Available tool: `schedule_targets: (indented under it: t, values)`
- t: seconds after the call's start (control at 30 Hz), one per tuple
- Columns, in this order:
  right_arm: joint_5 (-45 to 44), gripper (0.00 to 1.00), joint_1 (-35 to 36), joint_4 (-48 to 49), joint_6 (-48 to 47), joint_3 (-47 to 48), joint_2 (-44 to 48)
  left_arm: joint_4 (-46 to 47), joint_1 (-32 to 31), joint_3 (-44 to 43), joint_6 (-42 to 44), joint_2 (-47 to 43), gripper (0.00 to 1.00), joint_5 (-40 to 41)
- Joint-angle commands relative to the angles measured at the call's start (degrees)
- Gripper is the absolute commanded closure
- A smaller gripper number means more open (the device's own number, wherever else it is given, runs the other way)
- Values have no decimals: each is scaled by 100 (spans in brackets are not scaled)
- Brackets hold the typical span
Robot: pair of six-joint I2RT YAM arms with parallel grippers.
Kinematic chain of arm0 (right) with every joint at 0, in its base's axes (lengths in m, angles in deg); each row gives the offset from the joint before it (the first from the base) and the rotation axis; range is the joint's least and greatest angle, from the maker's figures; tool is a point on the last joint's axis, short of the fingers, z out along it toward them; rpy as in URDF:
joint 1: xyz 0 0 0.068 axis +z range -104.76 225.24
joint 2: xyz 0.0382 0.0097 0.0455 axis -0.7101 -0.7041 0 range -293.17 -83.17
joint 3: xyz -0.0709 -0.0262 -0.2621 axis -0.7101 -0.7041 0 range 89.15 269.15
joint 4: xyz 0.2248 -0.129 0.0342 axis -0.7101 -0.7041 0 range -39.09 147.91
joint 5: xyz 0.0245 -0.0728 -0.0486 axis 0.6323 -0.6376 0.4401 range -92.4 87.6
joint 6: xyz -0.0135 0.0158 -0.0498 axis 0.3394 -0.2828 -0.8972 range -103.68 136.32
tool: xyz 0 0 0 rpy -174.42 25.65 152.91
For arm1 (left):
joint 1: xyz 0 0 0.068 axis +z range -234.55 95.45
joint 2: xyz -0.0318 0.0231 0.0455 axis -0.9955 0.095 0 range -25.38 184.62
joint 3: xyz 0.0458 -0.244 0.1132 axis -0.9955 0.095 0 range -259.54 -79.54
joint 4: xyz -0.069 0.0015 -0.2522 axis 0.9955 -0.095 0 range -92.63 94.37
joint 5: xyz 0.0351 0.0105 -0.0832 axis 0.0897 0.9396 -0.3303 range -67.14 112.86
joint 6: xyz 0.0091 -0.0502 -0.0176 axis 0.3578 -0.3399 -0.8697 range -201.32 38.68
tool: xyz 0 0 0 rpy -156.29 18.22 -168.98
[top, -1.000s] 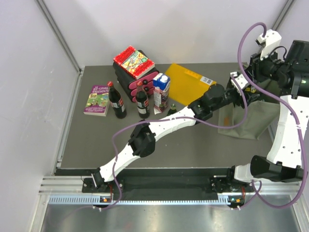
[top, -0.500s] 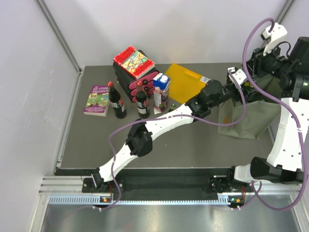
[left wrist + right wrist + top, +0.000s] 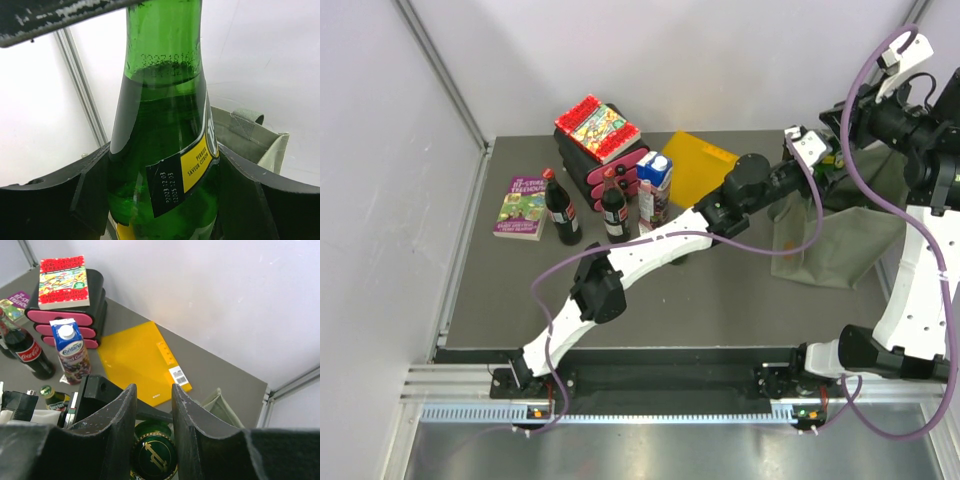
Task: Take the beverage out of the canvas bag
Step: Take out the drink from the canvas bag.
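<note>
The olive-green canvas bag [image 3: 830, 245] slumps at the right of the table; its rim also shows in the left wrist view [image 3: 250, 135] and the right wrist view [image 3: 220, 407]. My left gripper [image 3: 825, 165] reaches over the bag and is shut on a green glass bottle [image 3: 165, 150] with a yellow and black label, one finger on each side. The bottle's green cap [image 3: 155, 455] shows below my right gripper [image 3: 152, 395]. That gripper is shut on the top of the bottle [image 3: 850, 125]. The bottle's lower part is hidden.
A flat yellow-orange folder [image 3: 705, 170] lies left of the bag. Further left stand a juice carton [image 3: 653, 185], two cola bottles [image 3: 563, 210], a black-and-pink stack with a book on top [image 3: 600, 145], and a purple book [image 3: 523, 205]. A small green bottle [image 3: 50, 392] stands by the carton.
My left gripper has risen and moved towards the back wall with the bottle. My right gripper has risen with it and still holds the top of the bottle.
</note>
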Motion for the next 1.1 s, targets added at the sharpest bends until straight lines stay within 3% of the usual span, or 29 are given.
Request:
schedule_targets:
  t: [0.0,0.13,0.47,0.6,0.8,1.07]
  values:
    - [251,76,109,419,240,194,54,876,61,145,83,-950,100,47]
    - [286,64,135,446,284,44,45,911,61,444,74,-1152,100,29]
    - [400,48,258,534,477,-255,54,1043,61,1244,12,-1653,100,47]
    - [479,32,259,665,618,-176,28,1096,78,1306,-49,-1724,100,56]
    - [506,18,259,867,864,105,1,1210,131,1481,-207,-1935,100,56]
    - [234,16,75,1517,1277,149,81,1403,131,1859,-313,-2295,100,29]
